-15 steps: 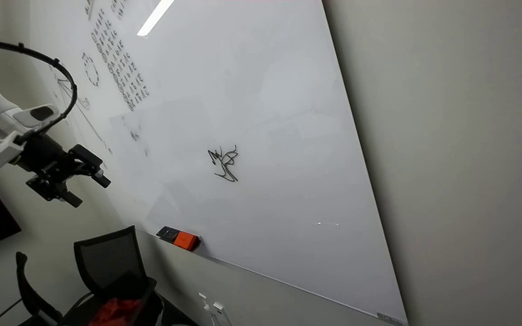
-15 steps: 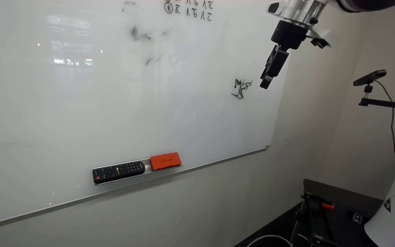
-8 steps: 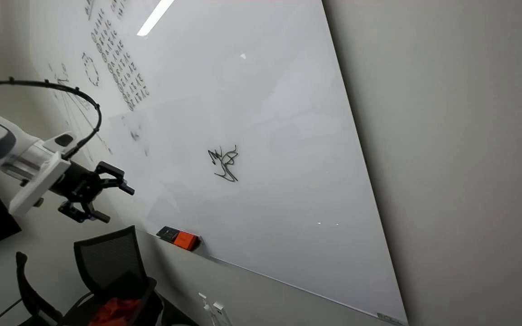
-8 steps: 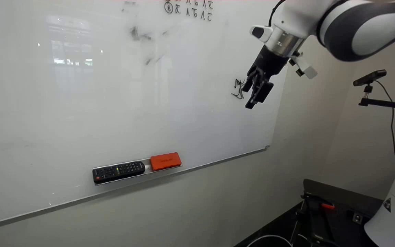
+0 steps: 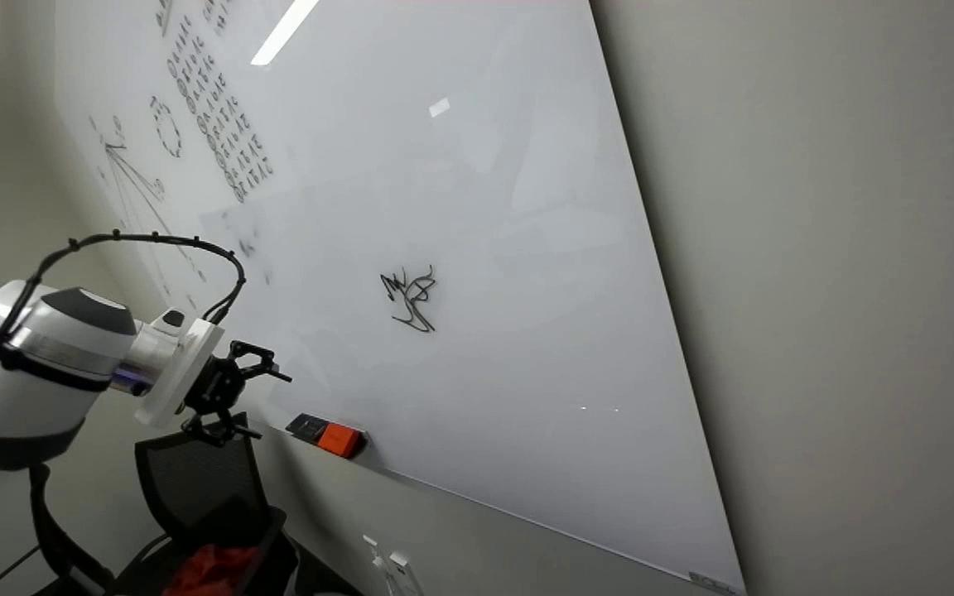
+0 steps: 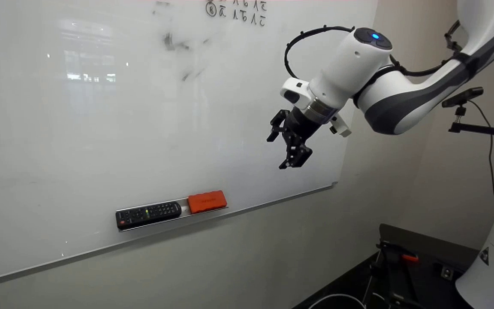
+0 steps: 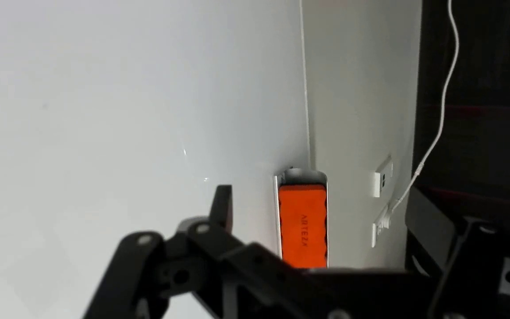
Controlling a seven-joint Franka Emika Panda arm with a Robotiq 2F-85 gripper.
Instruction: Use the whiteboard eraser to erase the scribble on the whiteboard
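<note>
The whiteboard eraser (image 6: 207, 201) is an orange-red block lying in a small tray on the lower edge of the whiteboard (image 6: 101, 163). It also shows in an exterior view (image 5: 339, 439) and in the wrist view (image 7: 303, 221), where its lower end is hidden by the gripper. The scribble (image 5: 411, 303), a dark tangle of lines, is on the board above and to the right of the eraser in that exterior view; elsewhere the arm hides it. My gripper (image 6: 276, 153) is open and empty, above and to the right of the eraser, apart from it. Its fingers (image 7: 223, 204) stand wide.
A black remote (image 6: 148, 214) lies beside the eraser in the tray (image 7: 299, 175). Wall outlets (image 7: 383, 177) with a white cable sit below the board. A black chair (image 5: 199, 468) stands near the arm. A camera (image 6: 463, 96) is on a mount by the robot base.
The arm has moved down toward the tray and eraser, and the gripper has turned. The gripper stays open. The arm now covers the scribble in an exterior view. The eraser has not moved.
</note>
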